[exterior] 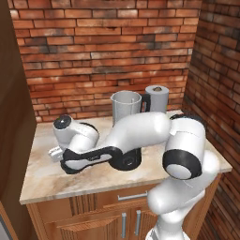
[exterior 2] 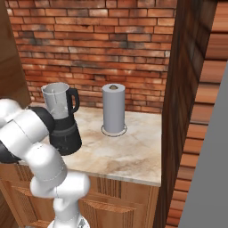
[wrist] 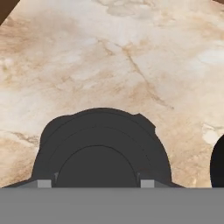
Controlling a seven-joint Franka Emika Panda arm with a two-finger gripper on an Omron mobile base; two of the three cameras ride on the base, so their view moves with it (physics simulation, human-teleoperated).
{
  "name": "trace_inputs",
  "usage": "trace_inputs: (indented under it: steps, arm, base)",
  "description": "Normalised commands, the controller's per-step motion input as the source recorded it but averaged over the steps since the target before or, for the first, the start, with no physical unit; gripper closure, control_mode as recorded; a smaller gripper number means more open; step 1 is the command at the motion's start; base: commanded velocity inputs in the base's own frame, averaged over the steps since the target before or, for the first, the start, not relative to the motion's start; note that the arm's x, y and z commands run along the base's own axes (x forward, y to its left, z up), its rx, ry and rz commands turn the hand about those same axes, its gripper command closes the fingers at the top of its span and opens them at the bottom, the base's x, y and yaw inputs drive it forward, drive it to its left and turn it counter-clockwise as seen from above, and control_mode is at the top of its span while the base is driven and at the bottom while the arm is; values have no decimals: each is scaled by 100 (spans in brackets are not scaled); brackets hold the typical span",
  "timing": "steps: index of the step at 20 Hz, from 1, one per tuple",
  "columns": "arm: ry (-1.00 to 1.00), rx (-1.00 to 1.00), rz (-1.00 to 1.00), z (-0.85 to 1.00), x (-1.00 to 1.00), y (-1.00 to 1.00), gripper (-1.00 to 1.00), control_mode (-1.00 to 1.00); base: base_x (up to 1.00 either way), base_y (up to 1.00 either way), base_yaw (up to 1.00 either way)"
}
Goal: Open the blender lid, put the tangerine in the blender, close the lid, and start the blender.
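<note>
Lid [wrist: 100, 151], round and black, is lying on the marble counter [wrist: 131, 65] right under the hand, between the finger tips; whether the fingers are gripping it or standing clear I cannot tell. Blender [exterior: 125, 112] is standing uncapped toward the front of the counter, the white arm crossing in front of its base. Paper towel roll [exterior 2: 113, 109] is standing upright just beside it.

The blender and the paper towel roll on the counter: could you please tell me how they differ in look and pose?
The blender is a clear jar with a black handle on a rounded black base, open-topped with no lid on; the paper towel roll is a plain grey-white cylinder. The blender stands nearer the counter's front, the roll nearer the brick wall. Both stand upright on the marble counter.
</note>
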Motion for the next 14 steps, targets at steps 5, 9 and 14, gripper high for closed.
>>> trace_inputs:
  steps: [5,9,14]
  arm:
    - [0,0,0,100,0,-12,100,-100]
    - [0,0,0,100,0,-20,100,-100]
    - [-7,0,0,93,0,-25,100,-100]
  base:
    - [0,0,0]
    - [0,0,0]
    - [0,0,0]
